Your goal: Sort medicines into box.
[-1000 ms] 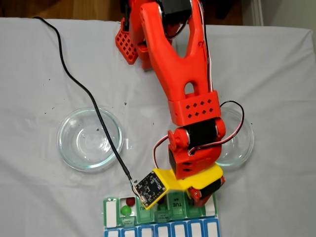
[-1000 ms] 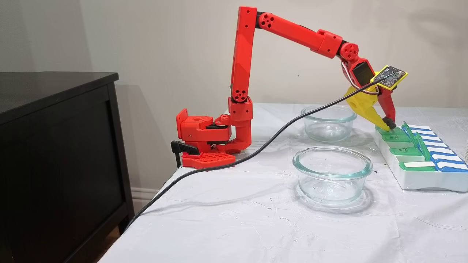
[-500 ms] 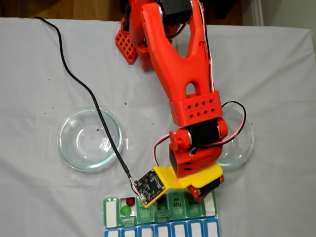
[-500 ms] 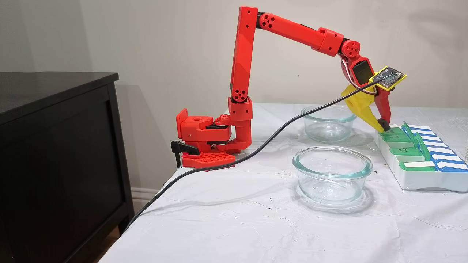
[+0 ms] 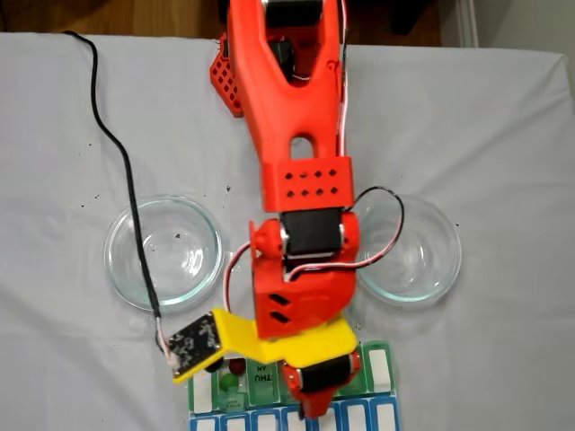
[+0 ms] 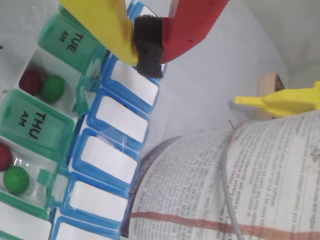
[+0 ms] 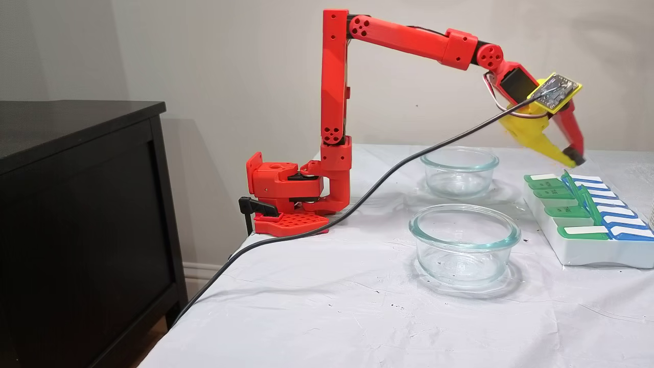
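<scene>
since both clear round glass dishes, the one on the left of a fixed view (image 5: 163,252) and the one on the right (image 5: 409,249), look empty, the picking seems done or close to it. in the wrist view, going left to right, the flat pill organizer with translucent green day-labelled lids (image 6: 37,122) has two open white cells, each holding a pair of pea-sized balls: a dark red ball (image 6: 30,80) just beside a bright green ball (image 6: 52,88) between the tue and thu lids, and another dark red ball (image 6: 4,156) with another bright green ball (image 6: 15,180) below the thu lid. that makes four medicines visibly sorted; i cannot tell where any others are, as the arm covers part of the box from above. to the right of those cells runs the blue row of closed lids (image 6: 122,120).

the gripper with a yellow finger and a red finger (image 6: 145,42) hangs above the box's far end in another fixed view (image 7: 572,156), not touching it. its jaws are pressed together on nothing but their own black foam pad (image 6: 148,47); no ball sits between them. what is left, by my judgement, is to close the two open green lids.
</scene>
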`<control>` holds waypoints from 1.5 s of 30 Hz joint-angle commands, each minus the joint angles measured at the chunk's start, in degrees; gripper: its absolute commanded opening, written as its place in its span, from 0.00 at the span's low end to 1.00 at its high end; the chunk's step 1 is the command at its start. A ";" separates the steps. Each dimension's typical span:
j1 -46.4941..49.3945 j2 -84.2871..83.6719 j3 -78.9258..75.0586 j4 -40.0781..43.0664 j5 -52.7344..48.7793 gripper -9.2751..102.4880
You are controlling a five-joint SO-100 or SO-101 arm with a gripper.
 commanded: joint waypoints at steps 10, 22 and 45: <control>1.93 2.64 -6.42 2.90 -1.93 0.08; 1.32 1.85 -6.24 6.59 -2.37 0.08; 0.26 -4.13 -11.34 19.42 -2.90 0.08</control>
